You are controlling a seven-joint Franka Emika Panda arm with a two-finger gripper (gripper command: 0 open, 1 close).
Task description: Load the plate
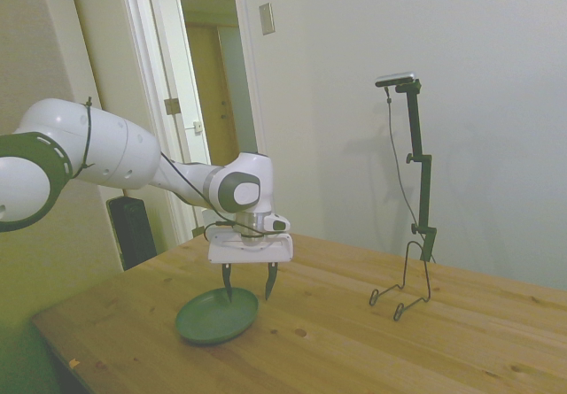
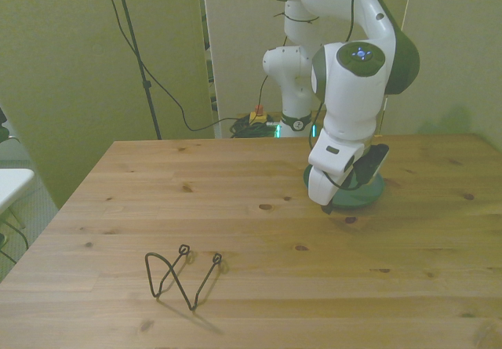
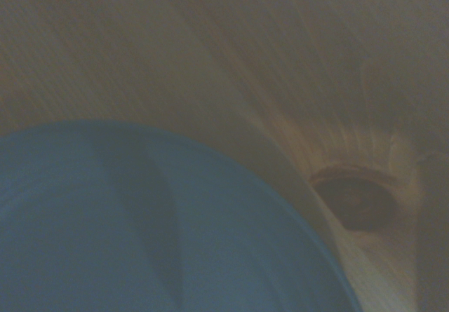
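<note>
Hand (image 1: 249, 283) open, holding nothing — fingers straddle the plate (image 1: 211, 319) rim; bare table (image 2: 235, 231) stretches toward the wire rack (image 2: 182, 274).

From my remote seat I see a wooden table (image 1: 372, 341) with knots in its planks. Behind it in the side view stands a plain pale wall (image 1: 461, 40) carrying a small wall plate (image 1: 267, 19), and a white-framed doorway (image 1: 208, 66) opens onto a wooden door (image 1: 205, 84). In the front view I see yellowish-green panels (image 2: 70, 67) behind the table. The light is soft and even.
</note>
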